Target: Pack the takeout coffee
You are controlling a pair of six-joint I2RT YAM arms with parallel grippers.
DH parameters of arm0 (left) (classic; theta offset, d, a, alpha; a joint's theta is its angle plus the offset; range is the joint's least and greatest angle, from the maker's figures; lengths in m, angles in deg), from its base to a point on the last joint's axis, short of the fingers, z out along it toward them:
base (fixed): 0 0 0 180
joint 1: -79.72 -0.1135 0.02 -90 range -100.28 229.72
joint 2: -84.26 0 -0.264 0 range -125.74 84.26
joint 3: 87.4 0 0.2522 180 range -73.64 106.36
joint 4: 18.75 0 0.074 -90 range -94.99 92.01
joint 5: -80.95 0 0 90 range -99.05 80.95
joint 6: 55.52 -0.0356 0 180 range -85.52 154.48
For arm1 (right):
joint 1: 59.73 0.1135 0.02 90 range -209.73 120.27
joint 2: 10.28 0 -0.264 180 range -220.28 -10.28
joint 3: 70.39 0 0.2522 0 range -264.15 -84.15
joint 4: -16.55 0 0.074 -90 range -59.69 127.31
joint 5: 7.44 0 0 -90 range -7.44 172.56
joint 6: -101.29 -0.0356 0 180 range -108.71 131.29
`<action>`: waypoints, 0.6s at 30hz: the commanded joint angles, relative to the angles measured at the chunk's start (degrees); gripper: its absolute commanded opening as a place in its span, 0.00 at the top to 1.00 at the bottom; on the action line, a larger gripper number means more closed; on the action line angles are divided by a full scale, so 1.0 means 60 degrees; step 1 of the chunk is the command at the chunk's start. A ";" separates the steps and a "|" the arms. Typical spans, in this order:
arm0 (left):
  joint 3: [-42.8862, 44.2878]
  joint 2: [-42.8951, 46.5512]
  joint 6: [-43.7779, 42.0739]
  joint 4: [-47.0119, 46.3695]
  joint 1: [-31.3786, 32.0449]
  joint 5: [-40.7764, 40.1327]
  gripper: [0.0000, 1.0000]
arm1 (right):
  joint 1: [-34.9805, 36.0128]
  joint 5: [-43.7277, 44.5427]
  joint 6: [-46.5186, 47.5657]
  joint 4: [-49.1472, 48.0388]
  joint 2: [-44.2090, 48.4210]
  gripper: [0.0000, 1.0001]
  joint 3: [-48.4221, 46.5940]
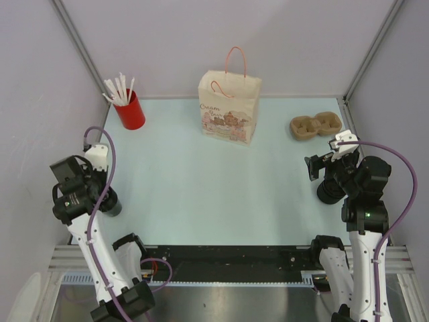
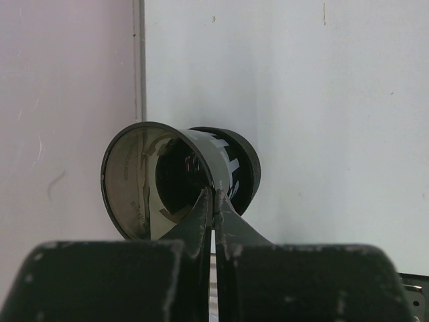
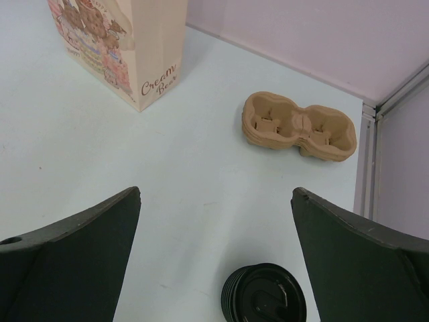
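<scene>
Smoky-grey coffee cup (image 2: 231,168) pinched by left claw (image 2: 214,203).

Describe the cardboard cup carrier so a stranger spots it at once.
Look to the table's far right corner, right of the standing paper bag. The cup carrier lies flat there: tan moulded pulp with two round wells, unlike the tall printed bag or the red cup of straws.

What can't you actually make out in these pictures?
Inside of the tan printed paper bag: top view, its own walls hide it.
Squat black round piece: right wrist view, bottom edge cuts it off.
Small dark smoky-grey cup: top view, left arm covers most of it.
</scene>
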 commanded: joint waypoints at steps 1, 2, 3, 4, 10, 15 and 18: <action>0.0519 0.0300 0.0065 0.0010 -0.0091 0.0081 1.00 | -0.0038 -0.0108 0.0078 -0.0104 0.0023 0.00 -0.0051; 0.0548 0.0316 0.0065 0.0010 -0.0091 0.0081 1.00 | -0.0038 -0.0108 0.0078 -0.0104 0.0023 0.00 -0.0051; 0.0592 0.0345 0.0080 0.0010 -0.0091 0.0052 1.00 | -0.0038 -0.0108 0.0078 -0.0104 0.0009 0.00 -0.0051; 0.0621 0.0374 0.0065 0.0010 -0.0091 0.0066 1.00 | -0.0038 -0.0108 0.0078 -0.0104 0.0009 0.00 -0.0051; 0.0972 0.0418 0.0124 0.0040 -0.0091 0.0081 1.00 | -0.0038 -0.0108 0.0092 -0.0089 0.0023 0.00 -0.0051; 0.1397 0.0360 0.0182 0.0142 -0.0091 0.0125 1.00 | -0.0038 -0.0093 0.0122 -0.0089 0.0009 0.00 -0.0051; 0.1558 0.0331 0.0212 0.0142 -0.0091 0.0168 1.00 | -0.0038 -0.0093 0.0122 -0.0089 0.0023 0.00 -0.0051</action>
